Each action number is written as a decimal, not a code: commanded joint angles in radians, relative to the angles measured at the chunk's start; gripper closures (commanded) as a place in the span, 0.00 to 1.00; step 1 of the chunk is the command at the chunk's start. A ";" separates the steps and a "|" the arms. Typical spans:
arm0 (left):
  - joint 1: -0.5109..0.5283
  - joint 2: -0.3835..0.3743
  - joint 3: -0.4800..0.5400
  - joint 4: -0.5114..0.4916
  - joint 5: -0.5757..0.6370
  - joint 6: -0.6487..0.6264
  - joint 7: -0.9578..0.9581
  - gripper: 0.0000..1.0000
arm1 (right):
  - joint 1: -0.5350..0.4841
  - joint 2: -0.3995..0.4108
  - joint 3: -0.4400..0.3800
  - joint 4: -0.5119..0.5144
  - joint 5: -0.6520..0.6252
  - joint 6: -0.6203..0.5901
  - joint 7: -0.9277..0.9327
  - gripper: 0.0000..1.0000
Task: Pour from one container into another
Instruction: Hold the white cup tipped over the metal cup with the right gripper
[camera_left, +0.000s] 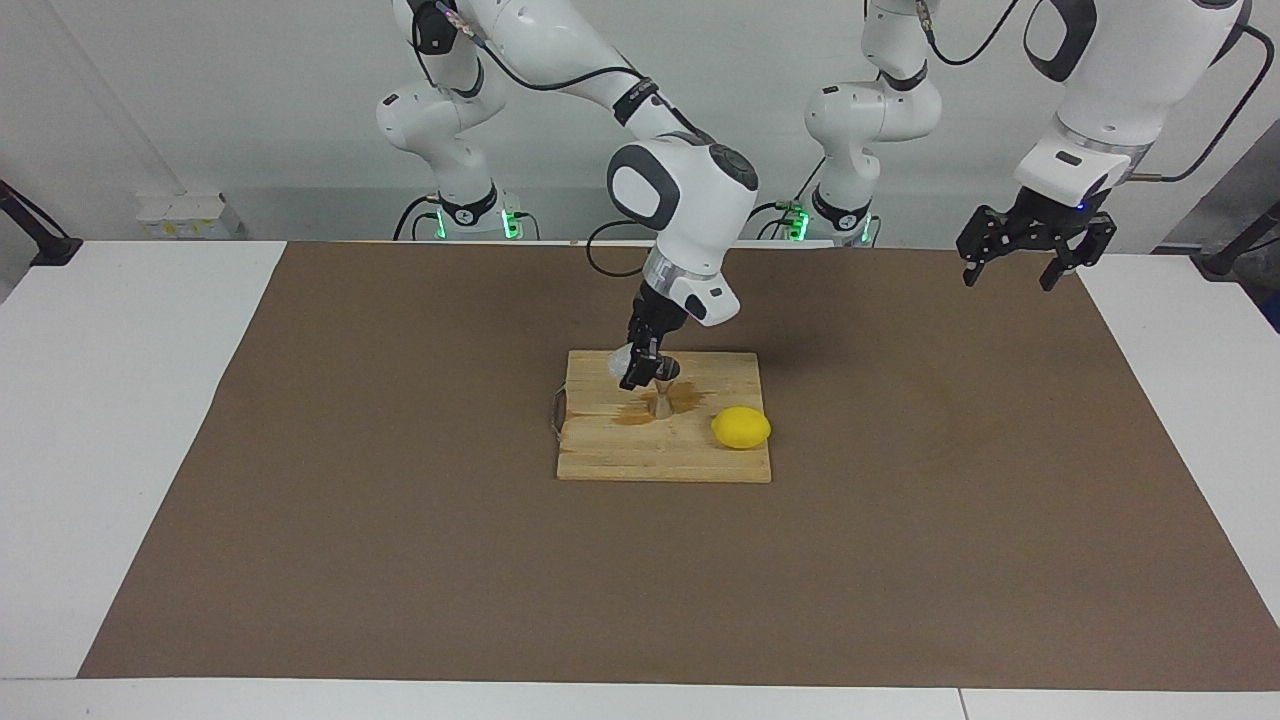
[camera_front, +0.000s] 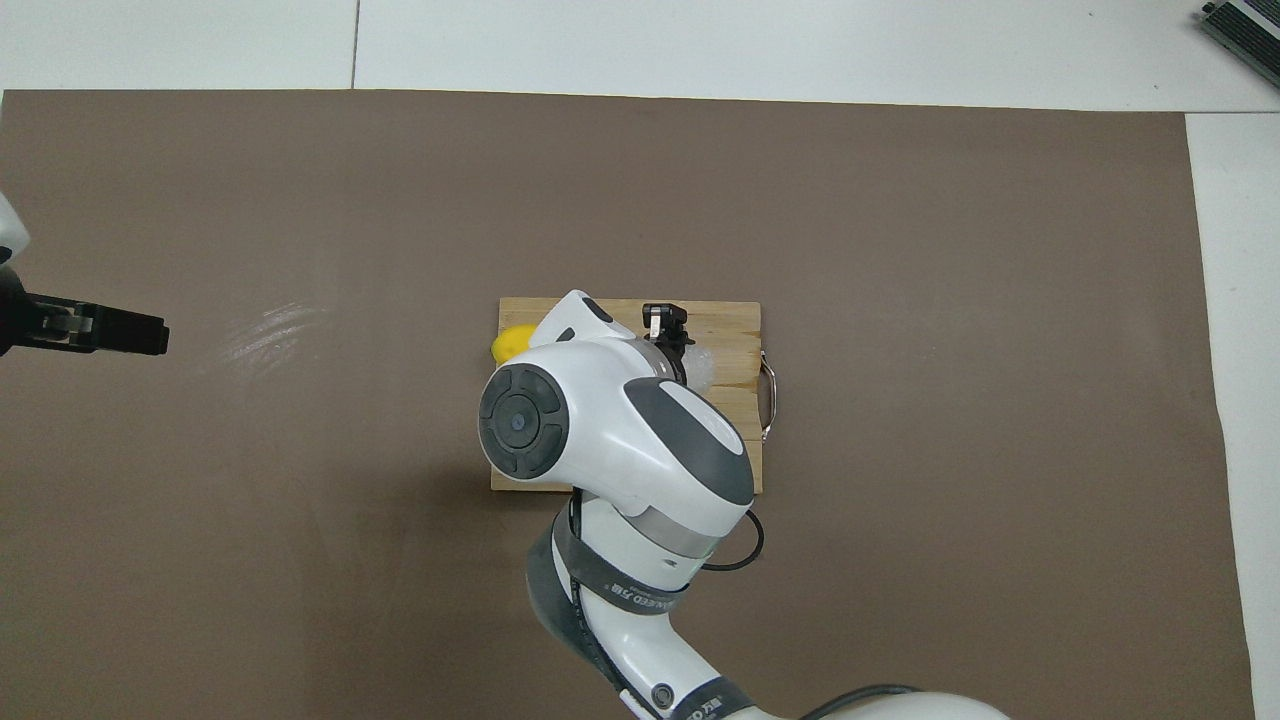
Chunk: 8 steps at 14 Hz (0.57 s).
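Right tool (camera_left: 638, 372) around tilted (clear, ribbed) cup (camera_left: 621, 361)

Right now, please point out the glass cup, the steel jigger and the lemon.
glass cup (camera_left: 620, 364), facing view, its clear side beside the right arm's jaws.
steel jigger (camera_left: 663, 403), facing view, its lower cone on the board.
lemon (camera_left: 741, 428), facing view, middle of its yellow skin.

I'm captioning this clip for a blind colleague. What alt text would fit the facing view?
The right gripper holds a small clear glass cup tipped over a steel jigger standing on a wooden board, with a wet stain around the jigger's base. A lemon lies on the board beside it; the left gripper waits open above the brown mat's edge.
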 joint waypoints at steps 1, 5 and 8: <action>0.010 0.001 -0.005 0.006 -0.011 0.008 0.005 0.00 | 0.002 0.004 0.005 0.003 -0.043 -0.015 0.016 0.43; 0.010 0.001 -0.005 0.006 -0.011 0.008 0.005 0.00 | 0.012 0.006 0.005 -0.004 -0.066 -0.015 0.016 0.43; 0.011 0.001 -0.005 0.006 -0.021 0.003 0.005 0.00 | 0.032 0.006 0.005 -0.017 -0.092 -0.010 0.016 0.43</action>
